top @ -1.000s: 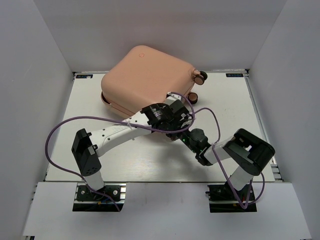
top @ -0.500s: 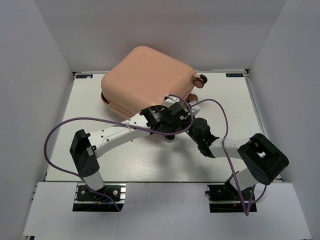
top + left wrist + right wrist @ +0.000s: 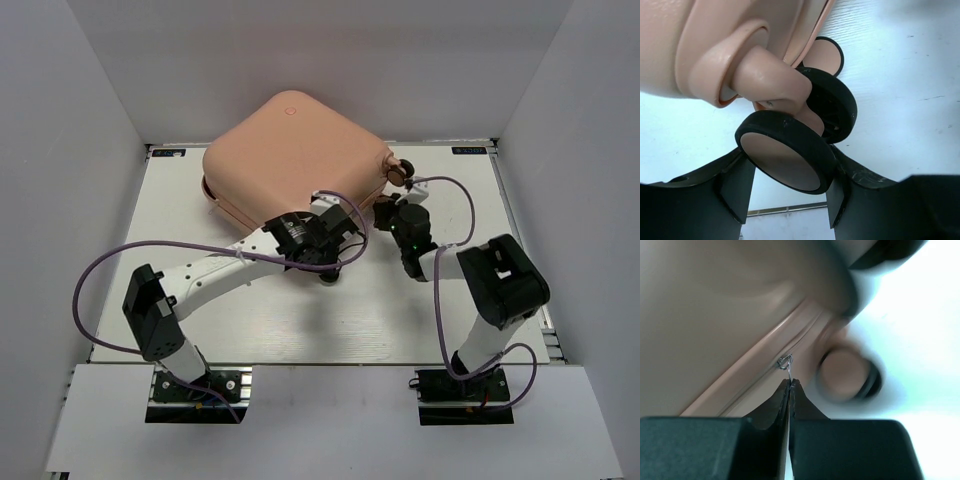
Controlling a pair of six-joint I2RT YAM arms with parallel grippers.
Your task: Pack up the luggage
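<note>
1. At the wheeled end of the luggage (image 3: 290, 150), both robot arms are at work. The pale pink suitcase lies flat and shut on the white table (image 3: 300, 330), on the side away from the arm bases.
2. The left gripper (image 3: 787, 192) is at the near edge of the luggage. Its two black fingers are clamped on either side of a black-rimmed wheel (image 3: 785, 155).
3. The right gripper (image 3: 790, 390) is farther along the wheeled end, to the right of the left one. Its fingertips are pressed together on the thin metal zipper pull (image 3: 786, 362), which hangs from a small ring on the seam between the shells.
4. A second wheel shows blurred just beyond the zipper pull in the right wrist view.
5. Change over the last second: the right arm has moved from beside the left gripper farther along the wheeled end. The luggage itself has turned a little, and the left arm still grips the wheel.
6. Meaning for the task: nothing is packed yet, as the case is still zipped. With one arm steadying the wheel and the other on the pull, the likely step in hand is drawing the zipper along the seam to open the lid.
</note>
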